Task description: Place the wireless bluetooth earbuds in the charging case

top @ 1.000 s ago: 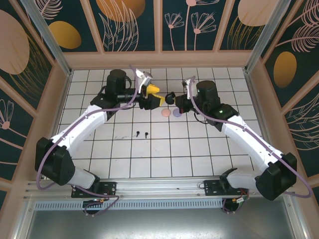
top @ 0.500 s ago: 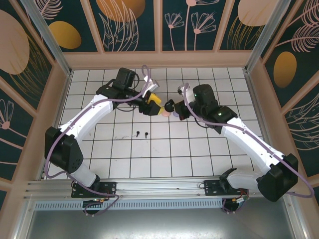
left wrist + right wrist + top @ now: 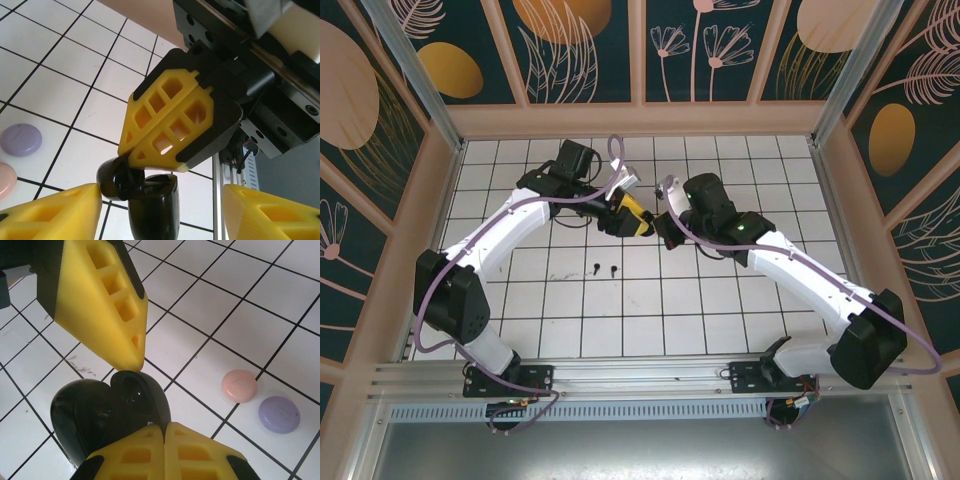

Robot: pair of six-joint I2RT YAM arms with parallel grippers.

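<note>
Pinching the open black charging case between closed jaws, the right gripper holds it inside the left gripper, whose fingers stand parted, while two black earbuds lie on the tiles, nearer the left arm.

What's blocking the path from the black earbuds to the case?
Nothing visible. Bare tiles separate the two black earbuds from the black case, held by the right gripper, with the open left gripper straddling it.
</note>
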